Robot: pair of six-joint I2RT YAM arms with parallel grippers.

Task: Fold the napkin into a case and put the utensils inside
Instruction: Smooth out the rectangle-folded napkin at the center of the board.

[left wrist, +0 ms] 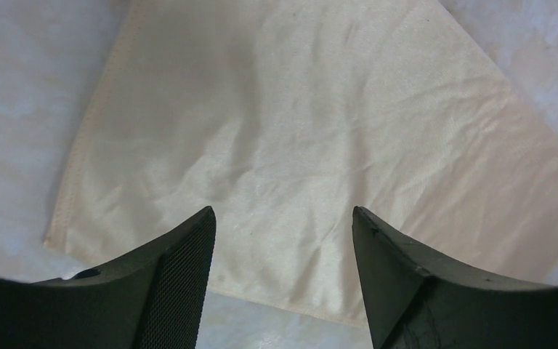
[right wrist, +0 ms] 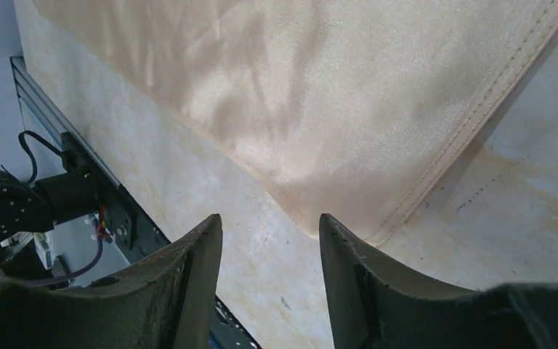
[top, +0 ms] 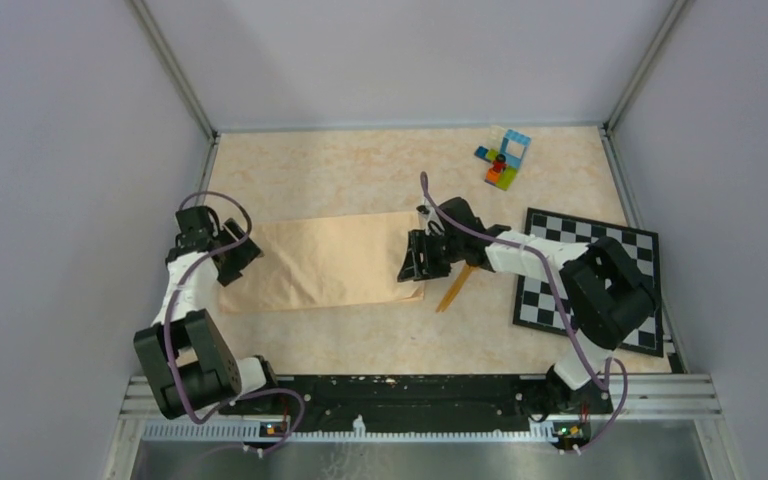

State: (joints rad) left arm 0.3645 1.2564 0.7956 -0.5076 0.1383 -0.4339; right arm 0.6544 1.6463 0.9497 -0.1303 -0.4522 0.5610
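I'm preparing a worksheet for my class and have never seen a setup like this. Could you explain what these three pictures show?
Two robot arms are bolted along the near edge of a table. One picture looks down from above; the other two come from a camera on each wrist, dark jaws at the bottom. On it lie a peach napkin, orange utensils partly hidden by the right arm, toy bricks and a checkered board. The left arm hangs over the napkin's left end, the right over its right end. Both pairs of jaws are open and hold nothing.
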